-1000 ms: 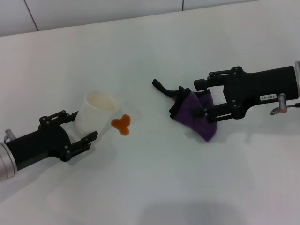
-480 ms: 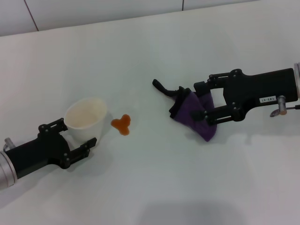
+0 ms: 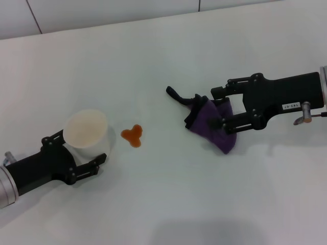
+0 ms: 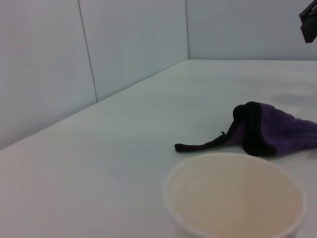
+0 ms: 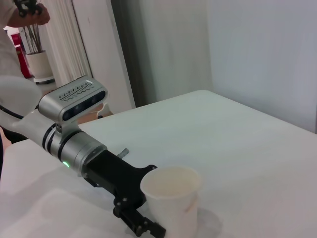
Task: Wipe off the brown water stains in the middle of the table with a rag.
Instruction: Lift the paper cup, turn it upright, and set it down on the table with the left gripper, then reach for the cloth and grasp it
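Observation:
The brown water stains [image 3: 133, 136] are a small three-lobed orange blot on the white table [image 3: 168, 194]. The purple rag [image 3: 212, 125] with its black strap [image 3: 176, 95] lies to the right of the blot. It also shows in the left wrist view [image 4: 277, 135]. My right gripper [image 3: 221, 108] is at the rag with its fingers apart, both well above the cloth. My left gripper [image 3: 76, 149] is opening around the white cup [image 3: 86, 128], left of the blot and clear of it. The cup also shows in the left wrist view [image 4: 233, 198] and the right wrist view [image 5: 171, 198].
The table's far edge meets a pale panelled wall [image 3: 102, 13]. In the right wrist view the left arm [image 5: 79, 144] reaches in across the table [image 5: 247, 139]. Beyond that arm stand a person and a holder of sticks [image 5: 37, 54].
My left gripper has drawn the cup to the left, away from the blot, which now lies fully exposed. The right gripper and the rag have not moved.

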Motion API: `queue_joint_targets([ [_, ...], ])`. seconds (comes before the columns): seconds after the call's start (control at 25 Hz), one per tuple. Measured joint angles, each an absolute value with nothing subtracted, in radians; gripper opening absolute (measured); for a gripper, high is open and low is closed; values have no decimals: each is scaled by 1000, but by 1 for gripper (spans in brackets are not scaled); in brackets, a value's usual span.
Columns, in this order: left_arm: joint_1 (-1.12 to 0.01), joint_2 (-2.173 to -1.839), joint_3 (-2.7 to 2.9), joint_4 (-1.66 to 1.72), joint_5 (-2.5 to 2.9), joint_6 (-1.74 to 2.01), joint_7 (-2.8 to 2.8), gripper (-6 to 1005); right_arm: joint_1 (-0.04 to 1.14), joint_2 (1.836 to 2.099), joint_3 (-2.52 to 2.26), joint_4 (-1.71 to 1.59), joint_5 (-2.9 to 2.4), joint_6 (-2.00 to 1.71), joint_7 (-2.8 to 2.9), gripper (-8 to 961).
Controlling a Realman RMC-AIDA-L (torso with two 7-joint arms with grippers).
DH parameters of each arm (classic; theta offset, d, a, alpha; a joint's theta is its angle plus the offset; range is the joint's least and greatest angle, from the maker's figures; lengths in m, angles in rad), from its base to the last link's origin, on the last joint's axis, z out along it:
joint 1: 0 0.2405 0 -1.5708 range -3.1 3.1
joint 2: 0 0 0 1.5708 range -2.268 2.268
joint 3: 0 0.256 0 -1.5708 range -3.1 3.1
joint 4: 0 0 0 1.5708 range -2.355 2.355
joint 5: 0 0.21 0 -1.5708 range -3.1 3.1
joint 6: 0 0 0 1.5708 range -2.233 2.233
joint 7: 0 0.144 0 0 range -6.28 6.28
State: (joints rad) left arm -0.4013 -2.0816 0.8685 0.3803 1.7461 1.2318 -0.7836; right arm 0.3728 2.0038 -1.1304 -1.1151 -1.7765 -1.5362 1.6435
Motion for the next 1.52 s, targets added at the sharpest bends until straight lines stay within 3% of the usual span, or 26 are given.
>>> queue_joint_targets([
  [0.24, -386, -2082, 867, 391, 1738, 1244, -806, 825, 373, 2002, -1126, -1115, -1776, -1537, 1643, 766],
  [1.52, -143, -2072, 748, 479, 1607, 1566, -917, 825, 364, 2009, -1141, -1180, -1862, -1501, 1791, 766],
])
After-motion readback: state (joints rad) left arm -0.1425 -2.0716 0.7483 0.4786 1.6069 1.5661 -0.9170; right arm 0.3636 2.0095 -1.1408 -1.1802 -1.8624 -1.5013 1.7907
